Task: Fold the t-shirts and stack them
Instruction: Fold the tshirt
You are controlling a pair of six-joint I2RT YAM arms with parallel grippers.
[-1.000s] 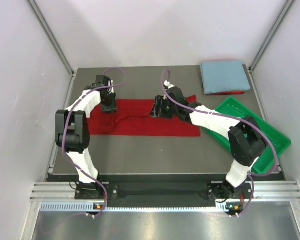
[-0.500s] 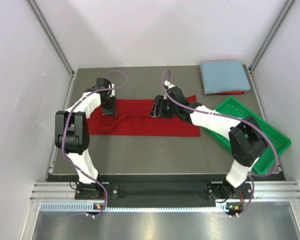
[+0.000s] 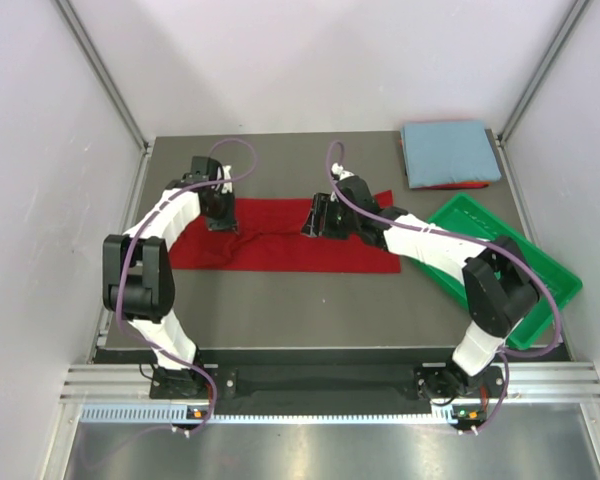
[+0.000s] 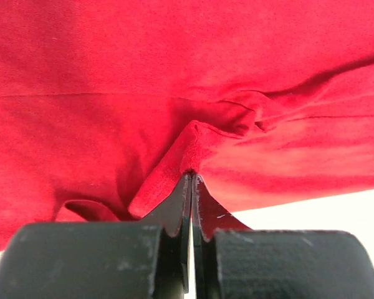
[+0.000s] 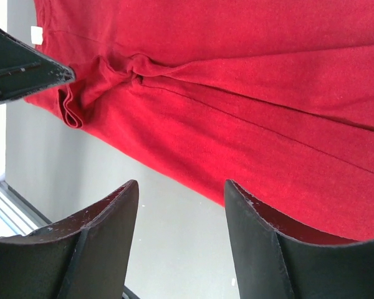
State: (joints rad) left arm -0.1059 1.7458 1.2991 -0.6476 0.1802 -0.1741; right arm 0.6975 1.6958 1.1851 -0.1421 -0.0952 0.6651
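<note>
A dark red t-shirt (image 3: 290,248) lies spread across the middle of the table. My left gripper (image 3: 221,220) is at the shirt's far left part. In the left wrist view it (image 4: 192,175) is shut on a raised pinch of the red cloth (image 4: 174,75). My right gripper (image 3: 316,220) hovers over the shirt's middle. In the right wrist view it (image 5: 179,187) stands open, holding nothing, above the shirt's edge (image 5: 268,93) and the grey table. A small white neck label (image 5: 36,35) shows near the left gripper's finger (image 5: 25,68). A folded light blue t-shirt (image 3: 450,152) lies on another red one (image 3: 448,186).
The folded stack is at the table's back right corner. A green plastic tray (image 3: 540,262) sits along the right edge, under the right arm's elbow. Grey tabletop (image 3: 310,310) shows in front of the shirt. White walls and metal posts enclose the table.
My left gripper has shut on the red cloth and gathered a pinch of it. The left arm's elbow has swung a little leftward. The right gripper has stayed open in place.
</note>
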